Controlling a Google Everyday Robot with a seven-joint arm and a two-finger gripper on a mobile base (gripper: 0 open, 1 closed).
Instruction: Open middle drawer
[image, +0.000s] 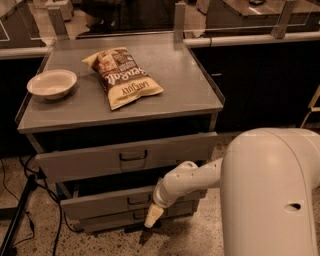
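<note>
The grey cabinet has three drawer fronts. The middle drawer (100, 204) is the wide, shallow second front with a small dark bar handle (138, 200) at its centre. It stands slightly forward of the lowest front (107, 221). My gripper (152, 217), at the end of the white arm (187, 181), hangs just right of and below that handle, in front of the seam between the middle and lowest fronts. Its cream tip points down and left.
The taller top drawer (90, 161) with a larger handle sits slightly pulled out. On the cabinet top (185, 80) lie a white bowl (52, 84) and a chip bag (122, 76). Black cables (20, 210) trail on the floor at the left. My white body (272, 195) fills the lower right.
</note>
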